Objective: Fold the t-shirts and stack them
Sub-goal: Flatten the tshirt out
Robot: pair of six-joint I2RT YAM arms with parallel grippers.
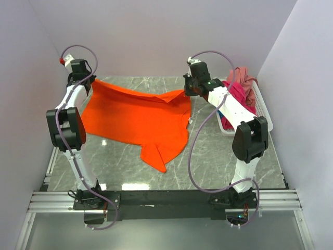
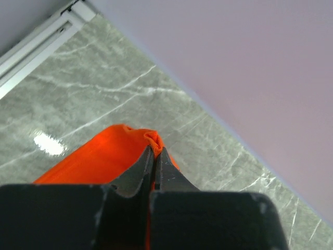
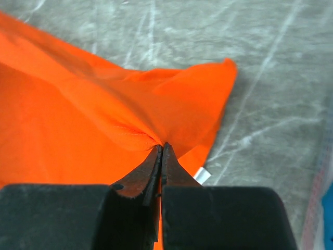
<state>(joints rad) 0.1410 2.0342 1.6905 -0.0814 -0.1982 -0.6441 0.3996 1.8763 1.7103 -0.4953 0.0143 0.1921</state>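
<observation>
The bright orange t-shirt [image 1: 135,117] hangs stretched between my two grippers above the grey marble table, its lower part trailing on the surface. My left gripper [image 1: 92,79] is shut on its far left corner, seen in the left wrist view [image 2: 154,148] with orange cloth [image 2: 99,159] bunched at the tips. My right gripper [image 1: 187,92] is shut on the shirt's right edge, seen in the right wrist view [image 3: 162,147] pinching a fold of the orange cloth [image 3: 78,120]. A magenta shirt [image 1: 240,92] and a dusty pink shirt [image 1: 243,76] lie heaped in the basket. The teal shirt is mostly hidden.
A white slatted basket [image 1: 258,107] stands at the right edge of the table, behind my right arm. Pale walls close the back and both sides. A metal rail [image 1: 166,200] runs along the near edge. A white label [image 3: 202,175] hangs from the shirt.
</observation>
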